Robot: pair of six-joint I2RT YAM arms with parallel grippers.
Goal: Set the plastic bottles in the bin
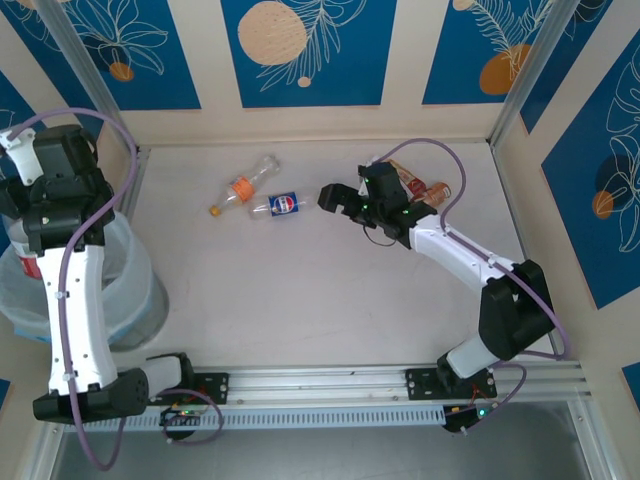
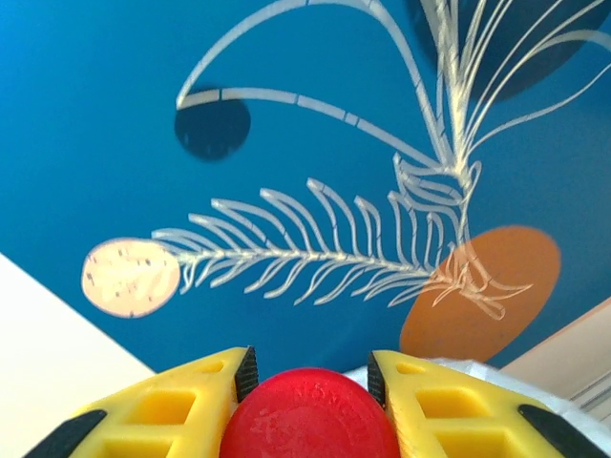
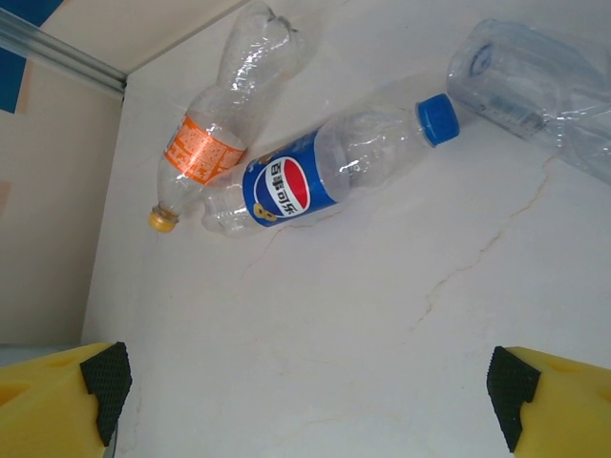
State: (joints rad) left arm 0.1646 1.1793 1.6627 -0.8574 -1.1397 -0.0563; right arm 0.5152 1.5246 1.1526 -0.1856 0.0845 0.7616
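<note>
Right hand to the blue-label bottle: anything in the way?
Nothing visible. Only bare table lies between the open right hand and the blue-label bottle. The orange-label bottle lies beside it on the far side, out of the path.

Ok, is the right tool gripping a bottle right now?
No, the right tool is open above the table, and the blue-capped bottle lies ahead of it, untouched.
</note>
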